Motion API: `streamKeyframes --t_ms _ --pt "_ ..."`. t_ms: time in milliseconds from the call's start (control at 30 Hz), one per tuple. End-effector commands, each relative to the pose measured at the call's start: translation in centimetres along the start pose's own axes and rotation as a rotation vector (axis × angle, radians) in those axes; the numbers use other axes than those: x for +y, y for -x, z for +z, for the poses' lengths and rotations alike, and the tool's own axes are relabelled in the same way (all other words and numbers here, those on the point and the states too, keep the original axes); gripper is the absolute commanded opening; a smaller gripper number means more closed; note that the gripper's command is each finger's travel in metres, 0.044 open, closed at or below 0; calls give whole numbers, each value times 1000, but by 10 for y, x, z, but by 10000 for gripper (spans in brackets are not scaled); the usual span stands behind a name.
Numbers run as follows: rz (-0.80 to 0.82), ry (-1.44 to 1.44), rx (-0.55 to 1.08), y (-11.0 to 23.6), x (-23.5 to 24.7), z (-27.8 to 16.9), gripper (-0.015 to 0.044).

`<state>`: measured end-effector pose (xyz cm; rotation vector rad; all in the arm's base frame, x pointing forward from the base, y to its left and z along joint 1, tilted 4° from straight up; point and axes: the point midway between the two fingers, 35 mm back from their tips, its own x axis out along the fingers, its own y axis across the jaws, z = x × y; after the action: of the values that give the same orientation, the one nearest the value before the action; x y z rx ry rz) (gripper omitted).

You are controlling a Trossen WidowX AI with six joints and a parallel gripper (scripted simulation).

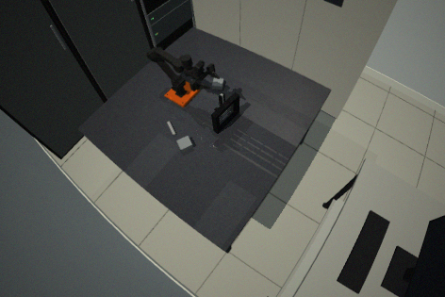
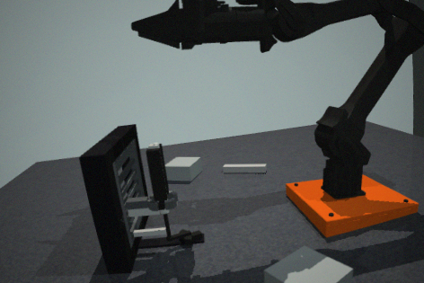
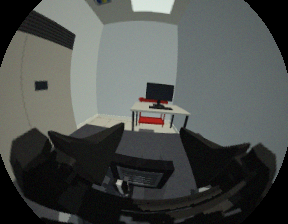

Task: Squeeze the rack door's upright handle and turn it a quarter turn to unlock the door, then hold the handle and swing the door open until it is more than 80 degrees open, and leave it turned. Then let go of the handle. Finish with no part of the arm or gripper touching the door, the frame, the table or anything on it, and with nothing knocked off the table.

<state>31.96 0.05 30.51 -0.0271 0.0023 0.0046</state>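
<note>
The rack frame (image 1: pixel 216 123) (image 2: pixel 94 190) (image 3: pixel 167 172) stands upright on the table. Its slatted door (image 1: pixel 226 114) (image 2: pixel 128 176) (image 3: pixel 140 177) appears to lie closed within the frame. The handle (image 1: pixel 222 98) (image 2: pixel 157 173) (image 3: pixel 120 186) stands upright in front of the door, on the left side in the wrist view. My gripper (image 2: pixel 134 26) (image 3: pixel 152 128) is open and empty, pointing level toward the rack, high above the handle and the frame top. The handle's exact turn is hard to tell.
A pale block (image 1: pixel 218 82) (image 2: pixel 310 268) lies to one side of the arm. Another pale block (image 1: pixel 185 142) (image 2: pixel 183 169) and a white bar (image 1: pixel 171 127) (image 2: pixel 244 168) lie on the other side. The arm stands on an orange base (image 1: pixel 181 97) (image 2: pixel 310 212).
</note>
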Motion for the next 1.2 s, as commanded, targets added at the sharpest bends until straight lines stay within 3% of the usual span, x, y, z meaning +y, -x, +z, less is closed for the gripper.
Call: streamKeyframes --t_ms 0,100,633,1167 --pt "0 -1 4 0 0 0 374" --pt "7 -10 57 -7 2 -4 299" --pt "40 -60 423 -39 18 -37 299" --pt "40 -92 790 -50 34 -71 299"
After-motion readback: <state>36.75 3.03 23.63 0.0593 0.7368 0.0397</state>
